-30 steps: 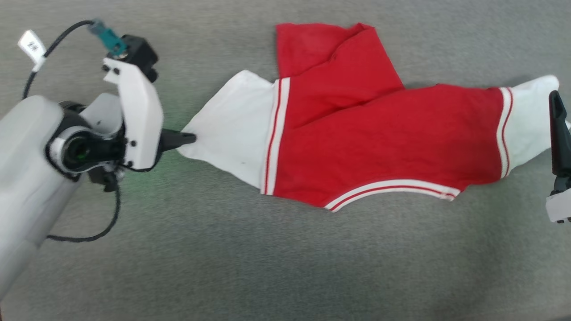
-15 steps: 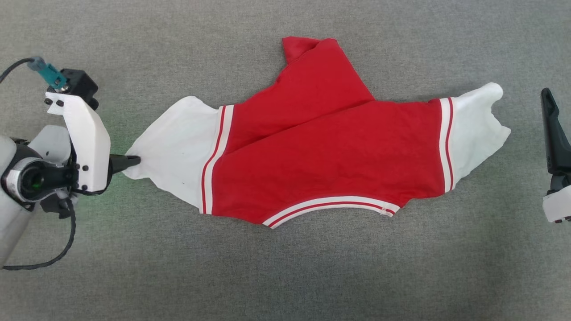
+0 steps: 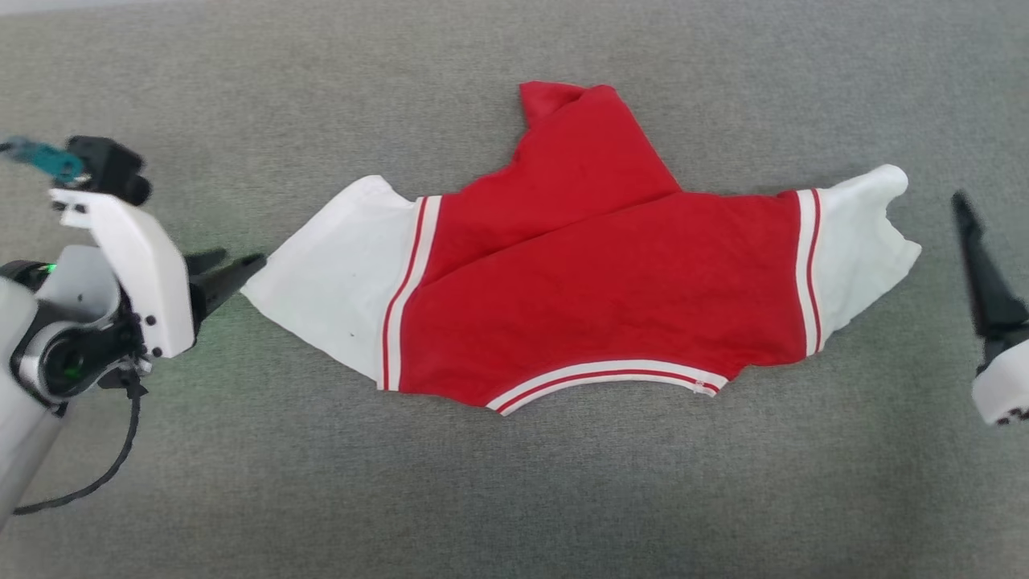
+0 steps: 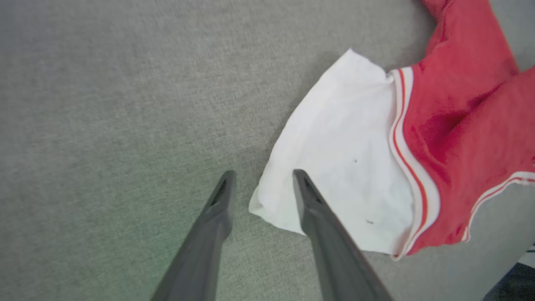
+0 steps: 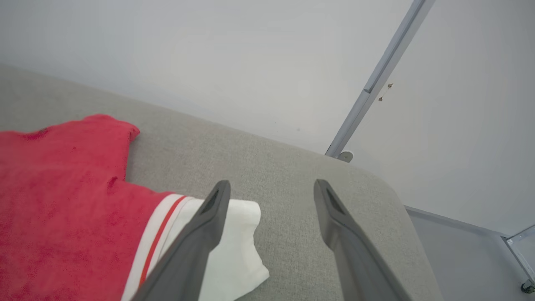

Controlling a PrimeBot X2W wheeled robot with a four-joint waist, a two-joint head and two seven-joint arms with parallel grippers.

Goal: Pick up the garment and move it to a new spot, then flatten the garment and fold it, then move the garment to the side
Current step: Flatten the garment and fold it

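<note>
Grey bench [image 3: 514, 498]; garment [image 3: 595, 297] lies creased, hem bunched. Left jaws spread at left sleeve [image 3: 338, 281] tip; right jaws spread, empty. Risk: folding now traps the diagonal crease.

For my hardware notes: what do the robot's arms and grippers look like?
Both grippers have two long, dark, tapering fingers. The left gripper has a white angular bracket, a pale grey forearm, a black cable and a teal plug. The right gripper has a white base.
</note>
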